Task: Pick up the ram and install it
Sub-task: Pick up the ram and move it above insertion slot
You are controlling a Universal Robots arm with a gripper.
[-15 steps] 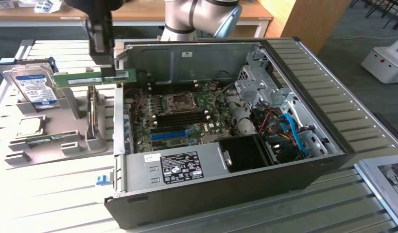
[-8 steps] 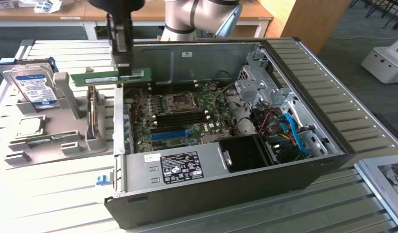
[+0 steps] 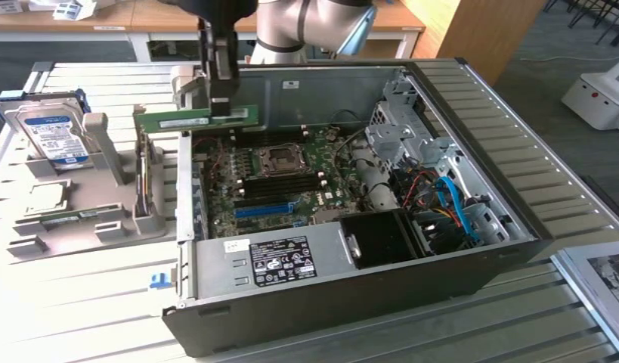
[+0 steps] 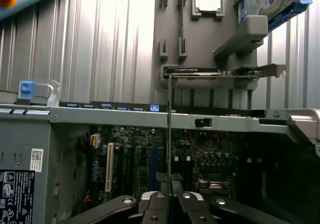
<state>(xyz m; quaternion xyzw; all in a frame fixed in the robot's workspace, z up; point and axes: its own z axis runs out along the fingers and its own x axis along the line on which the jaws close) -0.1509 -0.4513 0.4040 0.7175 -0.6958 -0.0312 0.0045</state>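
The ram (image 3: 183, 119) is a slim green stick with a white sticker, held level in the air above the open computer case's wall (image 3: 213, 144) on the exterior view's left. My gripper (image 3: 225, 108) comes down from above and is shut on the stick's end nearer the case. In the wrist view the ram (image 4: 170, 129) shows edge-on as a thin line running up from my gripper (image 4: 170, 186), over the case's rim (image 4: 125, 115). Below lies the motherboard (image 3: 279, 181) with its dark memory slots (image 3: 289, 184) beside the processor socket (image 3: 281, 157).
A grey holder (image 3: 118, 219) beside the case carries a hard drive with a blue label (image 3: 52, 136) and a processor chip (image 3: 42, 198). Inside the case are a blue expansion slot (image 3: 261, 210), the power supply (image 3: 279, 261), cables (image 3: 450, 204) and a drive cage (image 3: 400, 128).
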